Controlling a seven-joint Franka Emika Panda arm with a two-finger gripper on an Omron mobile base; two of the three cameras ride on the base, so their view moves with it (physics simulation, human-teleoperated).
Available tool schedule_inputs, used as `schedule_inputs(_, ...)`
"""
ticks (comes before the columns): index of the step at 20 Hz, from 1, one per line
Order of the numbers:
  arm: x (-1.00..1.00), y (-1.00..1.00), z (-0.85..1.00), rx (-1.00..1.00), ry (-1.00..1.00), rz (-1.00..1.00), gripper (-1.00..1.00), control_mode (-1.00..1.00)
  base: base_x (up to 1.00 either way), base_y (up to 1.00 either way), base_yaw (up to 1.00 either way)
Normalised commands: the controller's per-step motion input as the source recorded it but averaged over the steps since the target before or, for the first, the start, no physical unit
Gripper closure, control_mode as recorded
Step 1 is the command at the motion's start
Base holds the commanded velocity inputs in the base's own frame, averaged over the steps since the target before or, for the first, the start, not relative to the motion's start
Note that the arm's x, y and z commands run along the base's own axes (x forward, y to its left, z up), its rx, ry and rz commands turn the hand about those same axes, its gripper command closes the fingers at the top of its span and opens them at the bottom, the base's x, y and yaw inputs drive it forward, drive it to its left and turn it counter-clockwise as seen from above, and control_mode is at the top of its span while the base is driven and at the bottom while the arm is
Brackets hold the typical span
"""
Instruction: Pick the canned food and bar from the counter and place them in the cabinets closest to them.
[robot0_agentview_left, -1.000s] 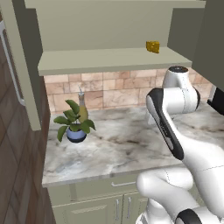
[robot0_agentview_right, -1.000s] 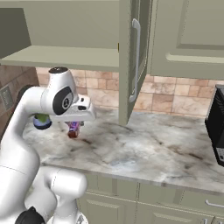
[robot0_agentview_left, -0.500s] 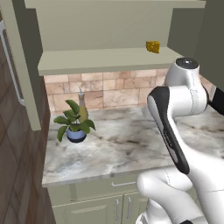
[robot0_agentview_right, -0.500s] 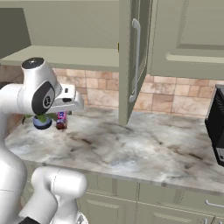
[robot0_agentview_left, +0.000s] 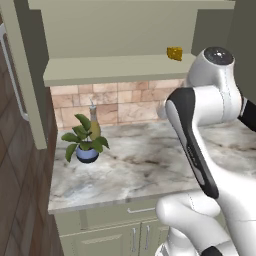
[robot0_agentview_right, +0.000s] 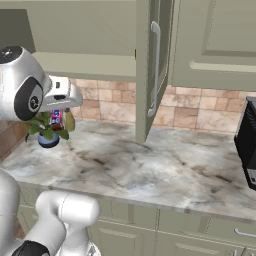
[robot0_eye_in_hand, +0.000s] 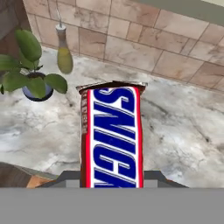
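Hidden and cut-off parts around the held bar

In the hand view the bar (robot0_eye_in_hand: 111, 136) stands up between the jaws, but its lower end and the fingertips gripping it are cut off at the bottom edge. In the right base view the bar (robot0_agentview_right: 56, 118) is too small to read below the gripper (robot0_agentview_right: 59, 116), whose fingers cannot be made out. Beyond the jaws, the potted plant (robot0_eye_in_hand: 27, 70) is clipped by the left edge.

Arm: white, dark-jointed, rising from the base and bent sharply at the elbow, forearm reaching out level above the surface (robot0_agentview_right: 150, 170). Gripper (robot0_agentview_right: 56, 120): hangs above the surface, pointing down. Jaws: closed on the bar (robot0_eye_in_hand: 111, 138), which stands lengthwise between them.
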Motion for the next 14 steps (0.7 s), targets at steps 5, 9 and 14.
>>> schedule_inputs(5, 0.0, 0.18, 0.54, 0.01, -0.09, 0.0, 1.0, -1.0, 0.0, 0.0, 0.0)
schedule_inputs(9, 0.0, 0.07, 0.42, 0.05, -0.07, 0.0, 1.0, -1.0, 0.0, 0.0, 0.0)
schedule_inputs(14, -0.01, -0.03, 0.28, 0.11, -0.06, 0.0, 1.0, -1.0, 0.0, 0.0, 0.0)
